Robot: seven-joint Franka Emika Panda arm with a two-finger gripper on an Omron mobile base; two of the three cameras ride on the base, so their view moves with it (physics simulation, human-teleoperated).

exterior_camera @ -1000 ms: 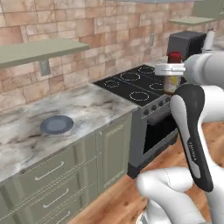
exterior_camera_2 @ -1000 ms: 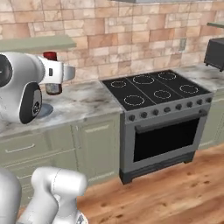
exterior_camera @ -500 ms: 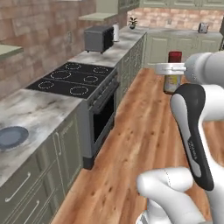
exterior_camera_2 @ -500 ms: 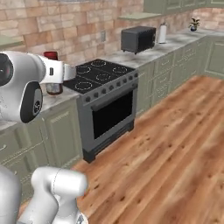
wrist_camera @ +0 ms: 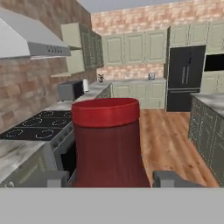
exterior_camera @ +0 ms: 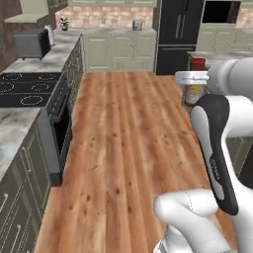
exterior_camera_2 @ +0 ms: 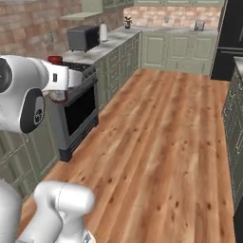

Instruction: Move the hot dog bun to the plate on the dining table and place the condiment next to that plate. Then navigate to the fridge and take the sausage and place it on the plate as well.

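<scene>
**Condiment bottle held upright in the gripper above the kitchen floor**

The gripper point(wrist_camera: 106, 179) is closed partway around the condiment point(wrist_camera: 108, 144), one finger on each side of the bottle's upper body. The bottle stands upright in the grip, red cap on top and dark red-brown contents below. In the left base view the condiment point(exterior_camera: 196, 81) sits at the end of the white arm, its red cap and pale label band showing just past the wrist, high above the wooden floor point(exterior_camera: 128, 143). In the right base view the red cap of the condiment point(exterior_camera_2: 55, 60) peeks over the arm's white forearm, with the stove behind it.

The fridge point(exterior_camera: 176, 34) stands at the far end of the room, tall and black with its doors shut, beside pale green cabinets point(exterior_camera: 118, 49). The hand view shows the fridge point(wrist_camera: 185, 76) right of the bottle.

Along the left wall runs a counter point(exterior_camera: 12, 128) with a black stove point(exterior_camera: 27, 89) set into it and a dark toaster oven point(exterior_camera: 32, 43) farther back. A small potted plant point(exterior_camera: 64, 23) stands on the far counter. At the right edge of the hand view is a marble-topped cabinet run point(wrist_camera: 210, 103).
</scene>
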